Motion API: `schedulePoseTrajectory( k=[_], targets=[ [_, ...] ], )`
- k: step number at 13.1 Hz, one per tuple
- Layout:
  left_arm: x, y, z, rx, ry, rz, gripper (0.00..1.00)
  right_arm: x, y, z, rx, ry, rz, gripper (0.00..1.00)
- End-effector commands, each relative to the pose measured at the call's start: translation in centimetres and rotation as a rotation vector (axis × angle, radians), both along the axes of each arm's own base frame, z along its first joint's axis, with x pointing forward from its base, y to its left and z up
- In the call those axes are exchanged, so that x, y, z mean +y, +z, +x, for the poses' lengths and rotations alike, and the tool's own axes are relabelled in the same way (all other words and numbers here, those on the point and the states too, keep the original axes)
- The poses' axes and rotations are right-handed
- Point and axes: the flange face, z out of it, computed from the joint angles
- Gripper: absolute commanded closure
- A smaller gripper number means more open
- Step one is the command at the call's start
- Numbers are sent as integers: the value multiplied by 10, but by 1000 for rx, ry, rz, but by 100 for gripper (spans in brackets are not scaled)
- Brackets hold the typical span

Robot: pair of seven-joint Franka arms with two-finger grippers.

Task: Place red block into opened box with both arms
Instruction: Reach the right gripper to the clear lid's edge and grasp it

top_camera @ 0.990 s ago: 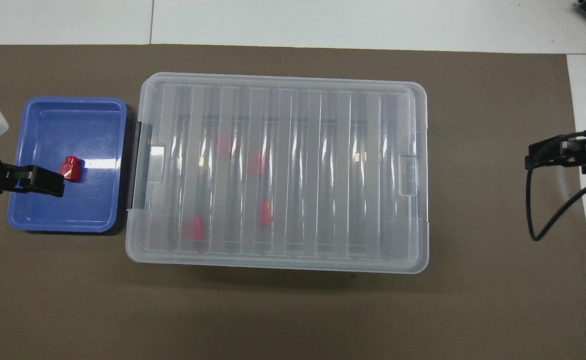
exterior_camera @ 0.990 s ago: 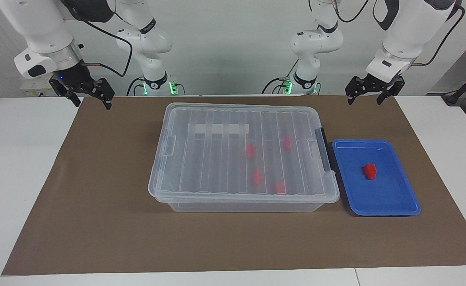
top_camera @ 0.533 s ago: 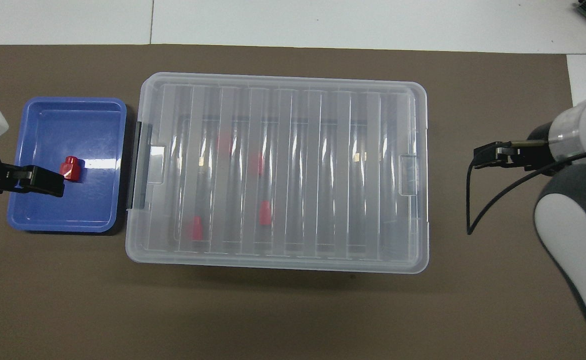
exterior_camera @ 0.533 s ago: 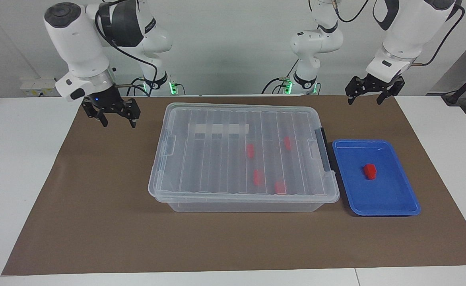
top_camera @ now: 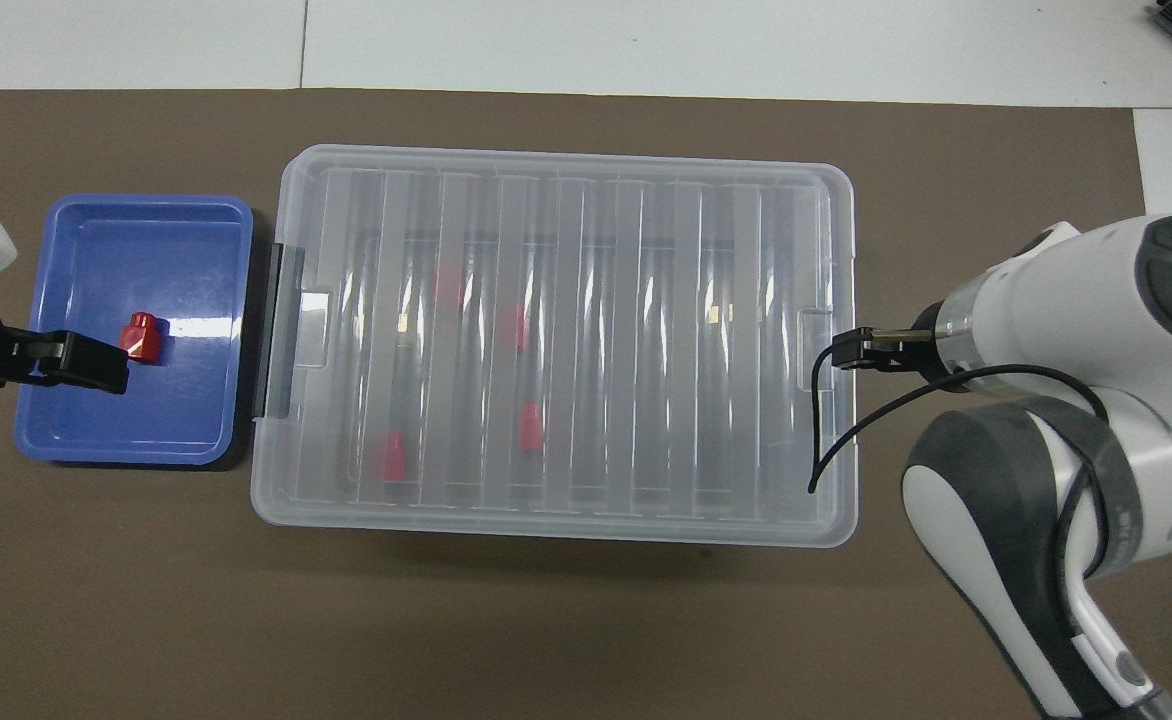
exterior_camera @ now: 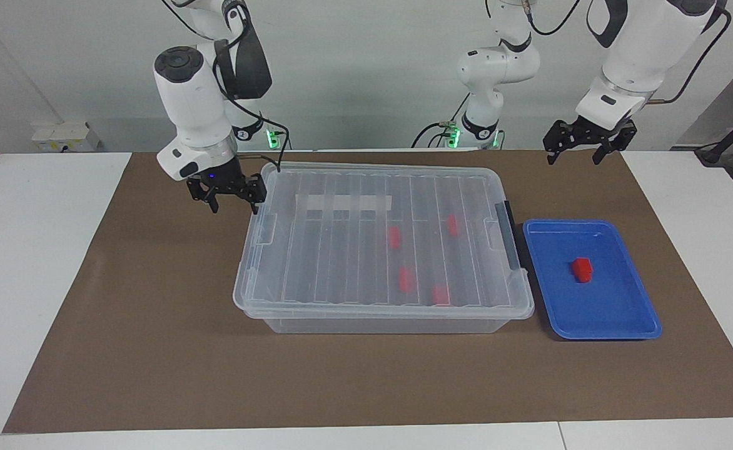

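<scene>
So far the box [exterior_camera: 384, 244] is lidded and the red block [exterior_camera: 581, 269] sits in its tray [exterior_camera: 629, 315]. Right gripper [exterior_camera: 234, 200] and left gripper [exterior_camera: 571, 155] are both open, holding nothing.

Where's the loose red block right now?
The red block sits in the blue tray, beside the box at the left arm's end.

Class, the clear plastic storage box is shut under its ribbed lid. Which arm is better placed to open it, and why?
Probably the right: its open right gripper hangs beside the lid's end tab, while the left gripper waits high, apart from the clear plastic storage box.
</scene>
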Motion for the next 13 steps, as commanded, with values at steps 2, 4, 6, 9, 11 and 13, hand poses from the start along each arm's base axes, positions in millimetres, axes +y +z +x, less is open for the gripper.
schedulePoseTrajectory(
  k=[2, 4, 6, 9, 11, 13],
  targets=[
    [3, 2, -4, -8, 13, 15, 0, 15, -16, -18, 13, -37, 13, 9],
    [2, 3, -3, -14, 12, 13, 0, 5, -22, -21, 26, -31, 9, 10],
    [0, 4, -2, -20, 14, 10, 0, -7, -26, -21, 35, -30, 6, 10],
    [1, 4, 1, -39, 15, -2, 0, -26, -27, -19, 41, -19, 4, 11],
    [0, 5, 3, -53, 16, -16, 0, -40, -28, -18, 52, 10, 2, 11],
    [2, 1, 2, -50, 23, -18, 0, -55, -28, -16, 56, 44, 2, 11]
  ],
)
